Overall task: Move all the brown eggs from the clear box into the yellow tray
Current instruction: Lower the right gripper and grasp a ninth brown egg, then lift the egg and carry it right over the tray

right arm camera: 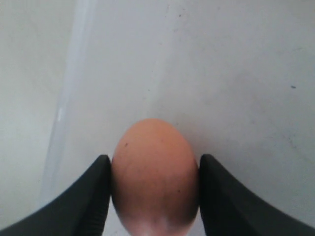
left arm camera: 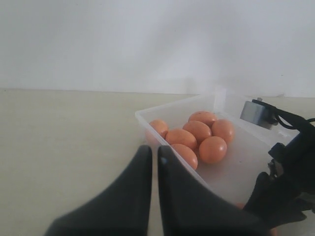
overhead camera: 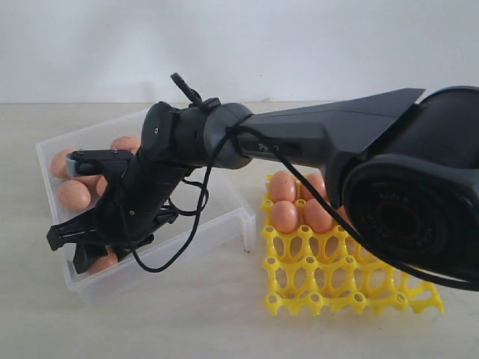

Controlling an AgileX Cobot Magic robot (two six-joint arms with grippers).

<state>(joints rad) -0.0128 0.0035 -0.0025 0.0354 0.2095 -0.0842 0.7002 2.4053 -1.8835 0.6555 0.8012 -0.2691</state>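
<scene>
My right gripper (overhead camera: 93, 250) reaches across into the near left end of the clear box (overhead camera: 228, 223). It is shut on one brown egg (right arm camera: 154, 172), with both black fingers (right arm camera: 93, 191) pressed against the egg's sides over the box floor (right arm camera: 221, 73). That egg (overhead camera: 105, 262) barely shows under the fingers in the exterior view. Several more brown eggs (left arm camera: 212, 149) lie bunched at the far end of the box (overhead camera: 73, 194). The yellow tray (overhead camera: 337, 288) to the right holds several eggs (overhead camera: 284, 215) in its back cells. My left gripper (left arm camera: 154, 153) is shut and empty, held well above the table, away from the box.
The right arm (overhead camera: 314, 138) and its looping cable (overhead camera: 187, 232) span the space above the box and the tray's back right. The tray's front rows (overhead camera: 352, 299) are bare cells. Pale tabletop (overhead camera: 187, 314) surrounds both containers.
</scene>
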